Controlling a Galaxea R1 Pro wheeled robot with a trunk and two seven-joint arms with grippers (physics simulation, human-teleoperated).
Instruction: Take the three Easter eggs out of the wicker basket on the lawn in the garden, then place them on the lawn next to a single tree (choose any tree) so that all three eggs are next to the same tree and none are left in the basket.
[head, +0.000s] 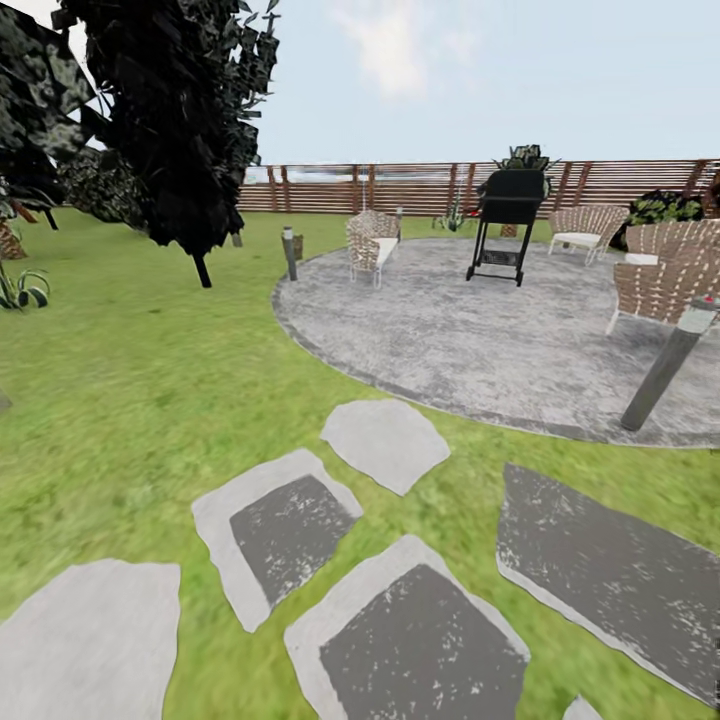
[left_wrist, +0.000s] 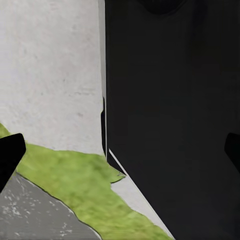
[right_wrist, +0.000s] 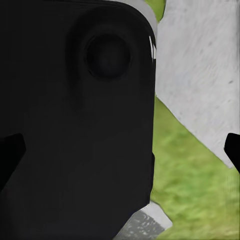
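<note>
The Easter eggs and the wicker basket are out of view. The lawn (head: 130, 380) spreads bright green across the left and middle of the head view. At the far upper left hangs a crown of mottled angular leaves (head: 30, 90), its trunk cut off by the frame. In the left wrist view my left gripper (left_wrist: 120, 155) is open, its black fingertips (left_wrist: 10, 157) wide apart over grass and paving, with nothing between them. My right gripper (right_wrist: 120, 150) is open too, beside the robot's dark body (right_wrist: 75, 125).
Grey stepping stones (head: 290, 530) lie in the grass just ahead. Beyond is a round stone patio (head: 480, 340) with wicker chairs (head: 372, 240), a black grill (head: 505, 225) and a bollard lamp (head: 665, 365). A black conifer (head: 180, 120) stands left, a wooden fence (head: 420, 188) behind.
</note>
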